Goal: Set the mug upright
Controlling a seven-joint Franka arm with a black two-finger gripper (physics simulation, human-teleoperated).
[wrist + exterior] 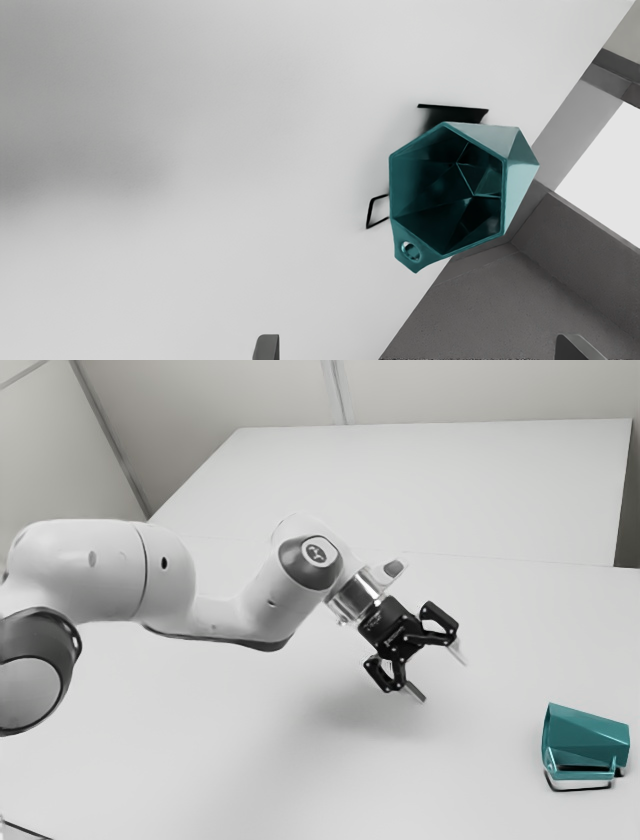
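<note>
stretching across the exterior view, the white desk (pixel 200 770) is overhung by the white arm (pixel 165 575), brought in from nine o'clock. near four o'clock, the teal mug (pixel 587 738) is seen tipped on its side on the desk, its mouth turned towards roughly nine o'clock. well apart from it, towards ten o'clock, the fingers (pixel 415 691) are spread open above the desk. at the mug's six o'clock side, a thin black outline (pixel 580 789) is seen on the desk.
</note>
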